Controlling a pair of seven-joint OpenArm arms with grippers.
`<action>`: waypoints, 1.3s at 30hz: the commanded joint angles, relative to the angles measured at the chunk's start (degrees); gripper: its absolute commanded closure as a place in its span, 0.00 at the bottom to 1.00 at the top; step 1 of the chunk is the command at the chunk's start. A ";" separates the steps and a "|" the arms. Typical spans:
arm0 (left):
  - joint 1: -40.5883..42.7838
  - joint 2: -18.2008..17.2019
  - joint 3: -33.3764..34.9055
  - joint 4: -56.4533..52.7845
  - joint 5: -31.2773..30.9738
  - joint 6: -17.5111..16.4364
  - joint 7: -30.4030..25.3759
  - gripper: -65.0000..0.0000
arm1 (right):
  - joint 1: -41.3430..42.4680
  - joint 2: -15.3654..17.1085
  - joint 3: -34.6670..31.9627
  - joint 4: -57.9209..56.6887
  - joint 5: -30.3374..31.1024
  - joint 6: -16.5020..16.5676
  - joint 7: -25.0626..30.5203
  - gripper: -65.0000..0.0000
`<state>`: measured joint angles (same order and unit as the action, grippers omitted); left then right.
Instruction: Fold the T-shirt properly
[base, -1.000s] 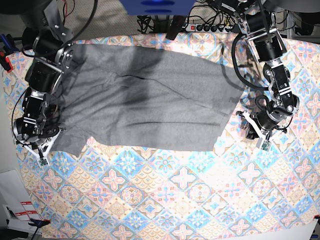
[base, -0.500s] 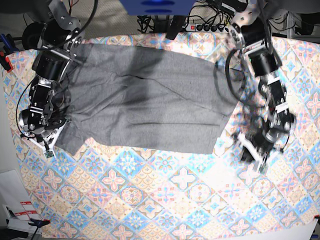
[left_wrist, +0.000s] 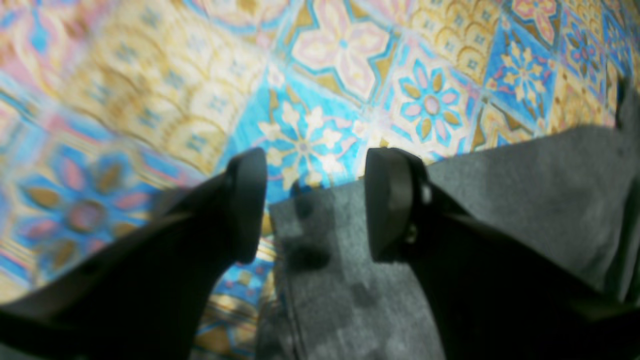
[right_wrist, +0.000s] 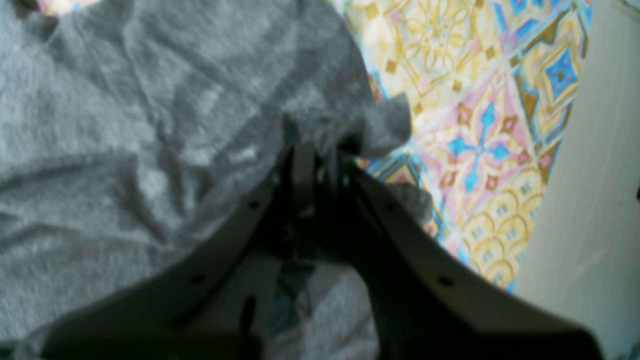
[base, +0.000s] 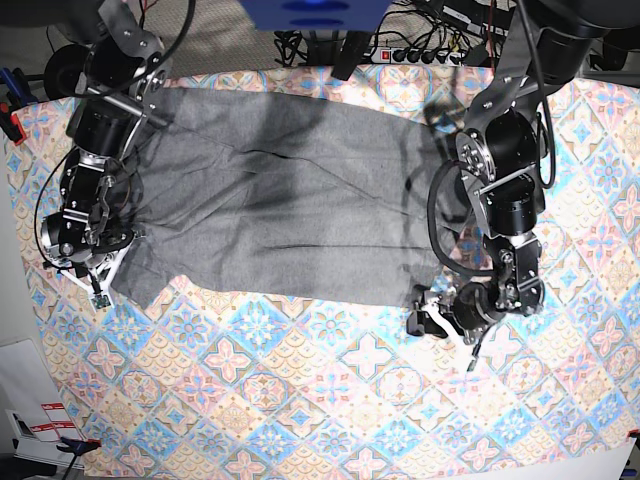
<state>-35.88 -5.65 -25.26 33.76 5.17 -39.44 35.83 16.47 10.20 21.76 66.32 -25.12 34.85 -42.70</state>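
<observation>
Your T-shirt (base: 290, 210) lies spread flat across far half of counter (base: 330, 400), on patterned cloth (base: 300, 380). Your right hand (right_wrist: 320, 150) clenched on shirt edge at base view's left, fabric bunched around fingers. Your left hand (left_wrist: 312, 200) released, fingers straddling shirt's near corner on cloth. Power strip (base: 420, 55) beside counter.

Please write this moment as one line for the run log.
left gripper: open, at T-shirt corner | right gripper: shut on T-shirt edge | tablecloth: under shirt
</observation>
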 joint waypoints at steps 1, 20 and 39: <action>-2.23 -0.64 -0.02 -1.01 -0.82 -0.56 -1.68 0.53 | 1.42 0.75 0.09 0.97 0.47 -0.26 0.81 0.98; 0.76 0.16 0.07 -4.00 8.24 -0.56 -2.74 0.52 | 1.42 0.75 0.09 1.06 0.47 -0.26 0.81 0.98; 1.20 1.91 7.28 -6.46 8.24 -0.56 -6.52 0.99 | -4.91 0.66 0.09 9.59 0.47 -0.26 0.72 0.98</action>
<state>-33.32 -3.66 -17.98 26.79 13.37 -39.66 29.12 10.79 10.17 21.74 74.85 -25.06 34.83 -42.68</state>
